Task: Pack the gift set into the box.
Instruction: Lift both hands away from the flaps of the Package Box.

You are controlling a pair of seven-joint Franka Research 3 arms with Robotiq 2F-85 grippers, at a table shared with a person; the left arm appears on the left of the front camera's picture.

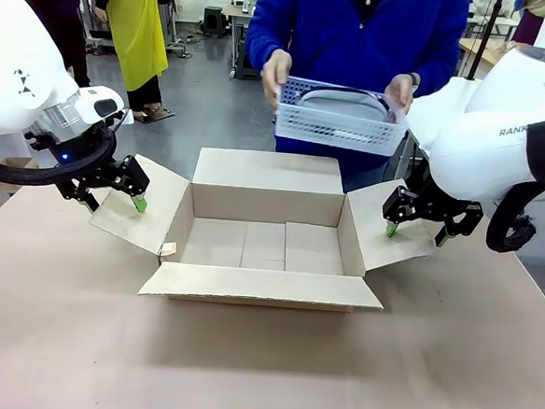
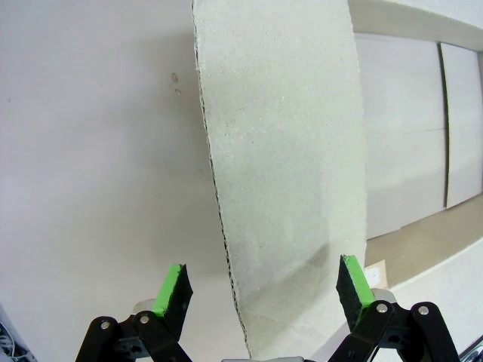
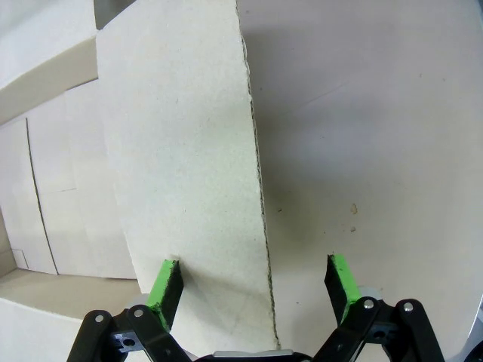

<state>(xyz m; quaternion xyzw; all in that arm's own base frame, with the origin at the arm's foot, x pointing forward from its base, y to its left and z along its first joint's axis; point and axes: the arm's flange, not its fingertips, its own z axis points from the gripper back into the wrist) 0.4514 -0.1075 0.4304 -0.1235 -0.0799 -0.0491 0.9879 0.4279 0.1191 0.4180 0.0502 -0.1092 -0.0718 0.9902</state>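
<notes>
The box (image 1: pixel 268 204) sits open in the middle of the table (image 1: pixel 242 371). All four flaps are folded out and you can see its floor. The gift set (image 1: pixel 339 116) is up in the air, just past the far side of the box. A person in a blue top holds it with one hand (image 1: pixel 275 75) at one end and the other hand (image 1: pixel 400 90) at the other end. The tray wall hides most of the pouch, so only a grey top with a dark band peeks over the rim. The tray also hides part of the person's fingers. The left claw (image 1: pixel 114 198) is at the left flap (image 1: pixel 151 201) and is spread wide, with nothing pinched. In the left wrist view the edge of the flap runs between the two fingers. One green pad (image 2: pixel 172 290) is over the table and the other pad (image 2: pixel 353 280) is over the cardboard. The right claw (image 1: pixel 415 233) is at the right flap (image 1: pixel 383 236), spread wide too and holding nothing. In the right wrist view one pad (image 3: pixel 166 283) is over the flap and the other (image 3: pixel 339 279) is over the table. You cannot tell if any fingertip touches the cardboard. Both robot arms are cut off at the sides of the front view.
</notes>
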